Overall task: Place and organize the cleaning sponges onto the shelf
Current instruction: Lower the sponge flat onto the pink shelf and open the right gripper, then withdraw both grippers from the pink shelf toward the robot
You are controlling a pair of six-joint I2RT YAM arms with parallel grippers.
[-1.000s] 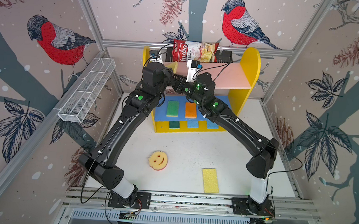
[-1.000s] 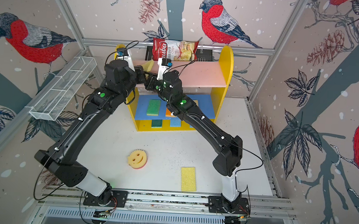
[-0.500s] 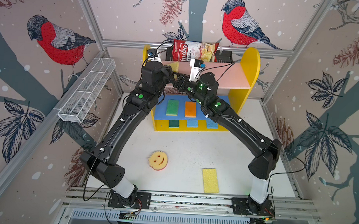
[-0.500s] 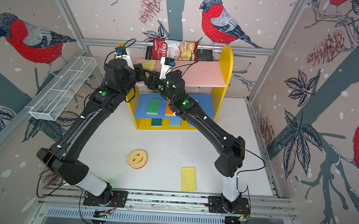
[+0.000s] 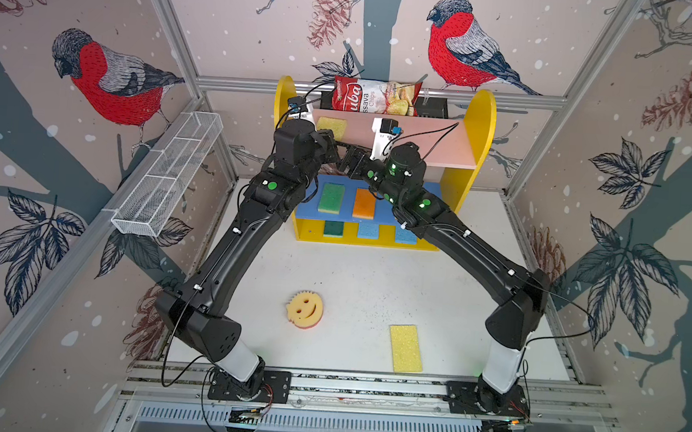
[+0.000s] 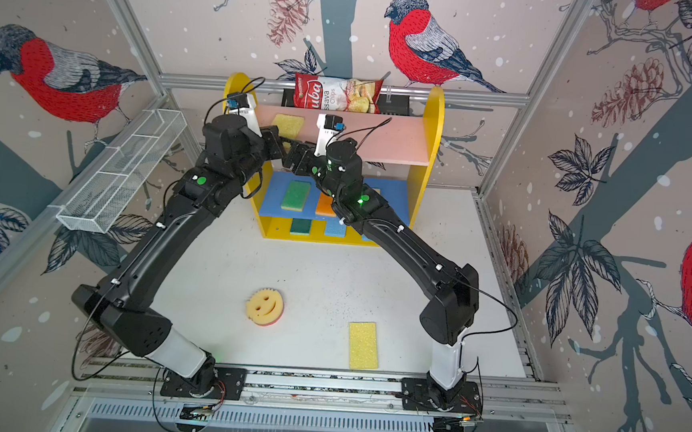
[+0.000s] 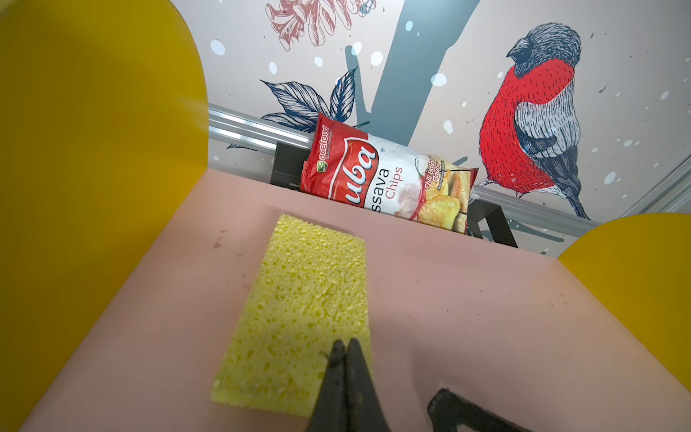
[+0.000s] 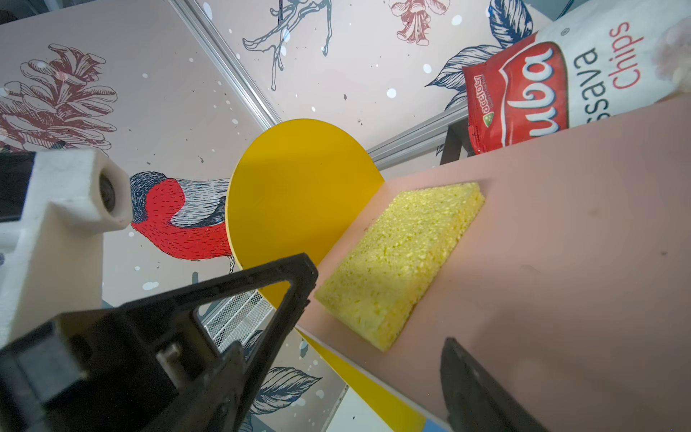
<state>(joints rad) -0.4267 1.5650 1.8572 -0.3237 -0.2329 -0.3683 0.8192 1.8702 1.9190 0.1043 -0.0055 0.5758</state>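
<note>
Right hand (image 8: 342, 344) has spread its jaws wide since a second ago and grips nothing; the yellow sponge (image 7: 303, 306) lies flat at the left end of the shelf (image 5: 482, 122), on its top board (image 5: 437, 144). Left hand (image 7: 346, 348) stays pinched together over the sponge's near end. The smiley sponge (image 5: 304, 309) sits unmoved before the shelf.

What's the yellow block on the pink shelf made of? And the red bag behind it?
The yellow sponge looks like soft, matte foam: its surface is full of little holes. The chips bag seems to be thin plastic film, glossy and crinkled, with printed lettering.
</note>
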